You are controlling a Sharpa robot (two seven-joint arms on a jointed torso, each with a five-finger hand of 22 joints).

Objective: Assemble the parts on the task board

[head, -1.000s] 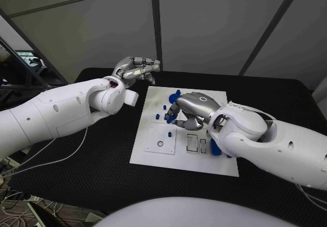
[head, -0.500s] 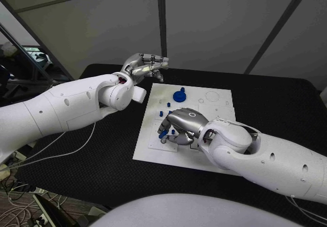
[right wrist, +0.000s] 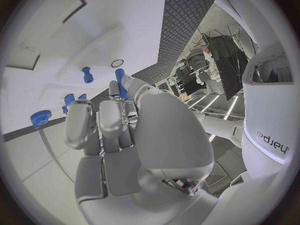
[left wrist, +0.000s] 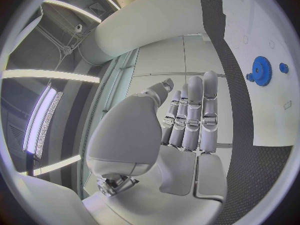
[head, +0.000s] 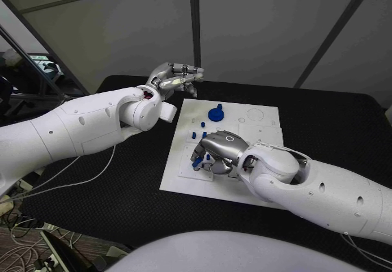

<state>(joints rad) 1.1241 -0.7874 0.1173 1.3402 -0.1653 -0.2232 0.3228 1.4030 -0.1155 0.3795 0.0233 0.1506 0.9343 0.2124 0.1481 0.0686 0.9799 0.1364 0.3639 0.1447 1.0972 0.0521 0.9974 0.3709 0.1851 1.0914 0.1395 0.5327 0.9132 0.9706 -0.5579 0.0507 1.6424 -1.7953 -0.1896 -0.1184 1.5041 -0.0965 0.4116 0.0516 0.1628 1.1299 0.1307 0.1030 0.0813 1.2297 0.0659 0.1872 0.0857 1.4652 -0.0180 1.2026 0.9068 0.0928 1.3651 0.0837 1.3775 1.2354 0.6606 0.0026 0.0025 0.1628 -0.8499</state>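
Observation:
The white task board (head: pixel 260 131) lies in the middle of the black table. My right hand (head: pixel 219 148) hovers low over the board's left middle and pinches a blue peg (right wrist: pixel 119 82) between thumb and a finger; the blue peg's tip (head: pixel 197 162) pokes out under the fingers. A blue gear (head: pixel 216 114) stands on the board's far part, also seen as the blue gear (left wrist: pixel 261 70) and the blue gear (right wrist: pixel 41 118). Small blue pegs (head: pixel 194 135) stand beside the hand. My left hand (head: pixel 175 77) is raised beyond the board's far left corner, fingers straight and holding nothing (left wrist: pixel 187 116).
Another short blue peg (right wrist: pixel 87 75) and a small ring hole (right wrist: pixel 117 63) lie on the board near my right fingertips. A raised white plate (head: pixel 186 171) sits at the board's near left. Black table (head: pixel 122 175) surrounds the board.
Over the last second my right hand moved with the blue peg from the board's middle toward its near left side, then nearly stopped. The left hand stays raised; the camera shifted.

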